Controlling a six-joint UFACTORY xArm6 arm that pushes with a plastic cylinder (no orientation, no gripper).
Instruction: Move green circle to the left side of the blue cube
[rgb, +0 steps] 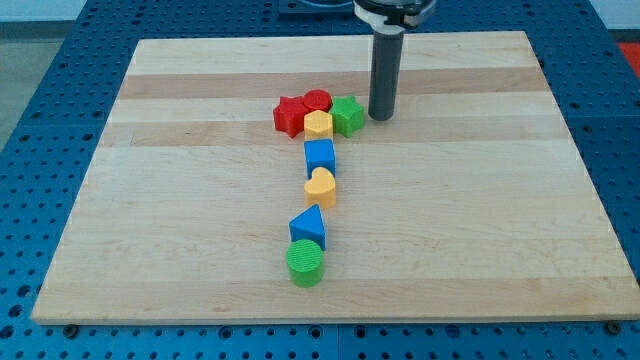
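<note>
The green circle (306, 264) lies near the view's bottom of the wooden board, just below a blue triangle (309, 227) and touching it. The blue cube (320, 155) sits further up in the same column, with a yellow heart (321, 186) between it and the triangle. My tip (381, 116) rests on the board at the upper middle, just to the right of a green star (347, 115), far from the green circle.
A cluster sits above the blue cube: a red star (290, 115), a red circle (317, 100), a yellow block (318, 125) and the green star. The wooden board (180, 200) lies on a blue perforated table.
</note>
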